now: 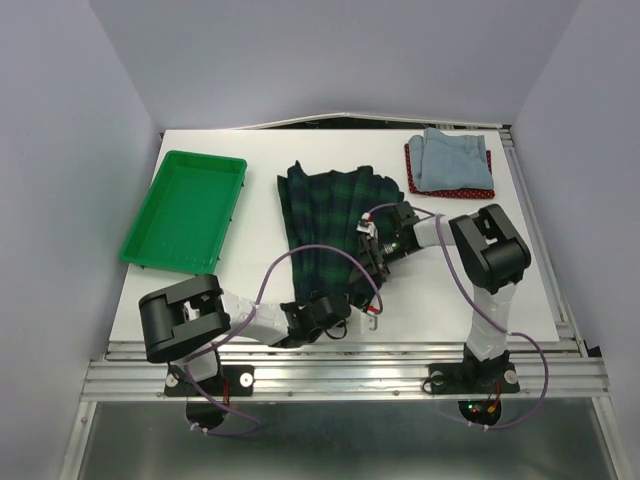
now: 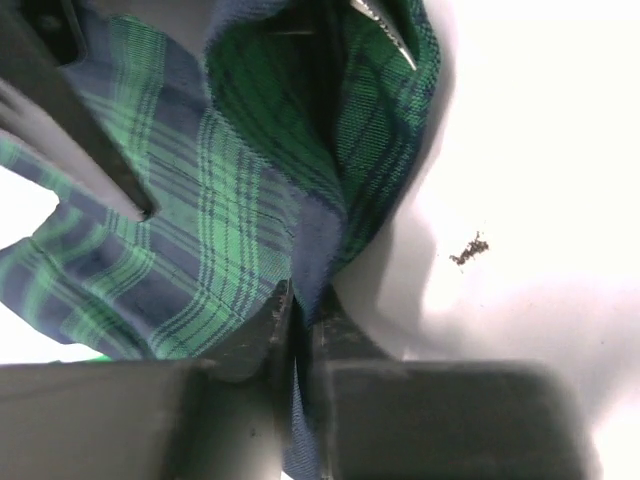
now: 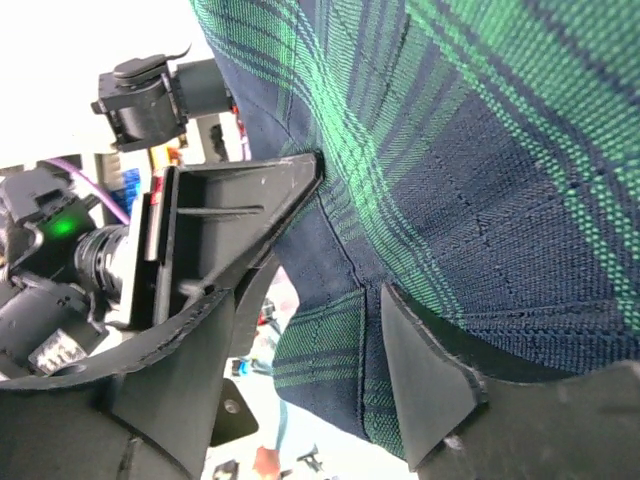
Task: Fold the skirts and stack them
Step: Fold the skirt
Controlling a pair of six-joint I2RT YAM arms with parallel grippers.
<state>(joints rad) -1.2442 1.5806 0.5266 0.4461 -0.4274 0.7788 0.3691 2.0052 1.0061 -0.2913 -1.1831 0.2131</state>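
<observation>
The plaid skirt (image 1: 325,220) lies spread out in the middle of the table. My left gripper (image 1: 322,316) is at its near hem and is shut on a fold of the plaid cloth (image 2: 240,200), pinched between the fingers; in the left wrist view the gripper (image 2: 298,305) shows closed. My right gripper (image 1: 384,252) is at the skirt's right edge. Its jaws (image 3: 350,225) stand apart with the edge of the skirt (image 3: 480,150) between them. The folded denim skirt (image 1: 448,158) lies on the red dotted skirt (image 1: 472,188) at the back right.
A bright green plastic tray (image 1: 150,228) sits at the left of the white table (image 1: 520,290). A small speck of debris (image 2: 468,250) lies on the table beside the hem. The arms' cables loop over the near part of the skirt.
</observation>
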